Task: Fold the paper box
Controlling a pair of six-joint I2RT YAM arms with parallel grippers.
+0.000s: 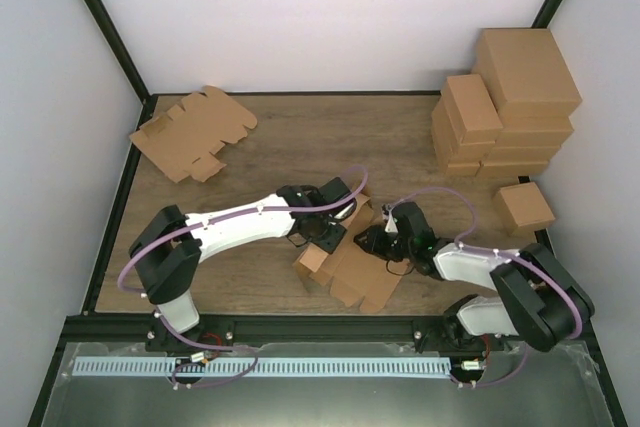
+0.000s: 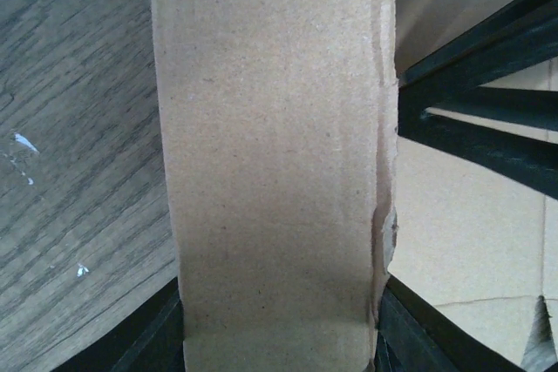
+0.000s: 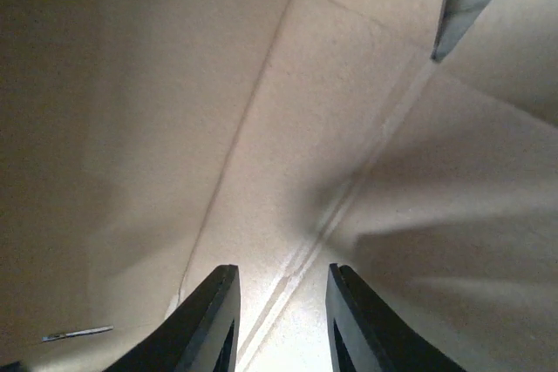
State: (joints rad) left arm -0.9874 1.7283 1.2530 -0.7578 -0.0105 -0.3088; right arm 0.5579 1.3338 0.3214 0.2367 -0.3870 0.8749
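The paper box (image 1: 352, 265) is a thin brown die-cut piece, partly folded, lying near the table's front middle with flaps raised. My left gripper (image 1: 325, 234) is at its left side. In the left wrist view my left gripper (image 2: 279, 324) has a fingertip against each side edge of an upright flap of the box (image 2: 270, 154), which fills the gap between them. My right gripper (image 1: 373, 242) is at the box's right side. In the right wrist view my right gripper (image 3: 281, 272) stands slightly open with nothing between the fingers, its tips close against a creased inner panel of the box (image 3: 288, 128).
A pile of flat notched cardboard blanks (image 1: 195, 132) lies at the back left. Bigger brown cartons (image 1: 505, 102) are stacked at the back right, with one small carton (image 1: 525, 207) in front of them. Dark frame rails edge the wooden table (image 1: 260, 147).
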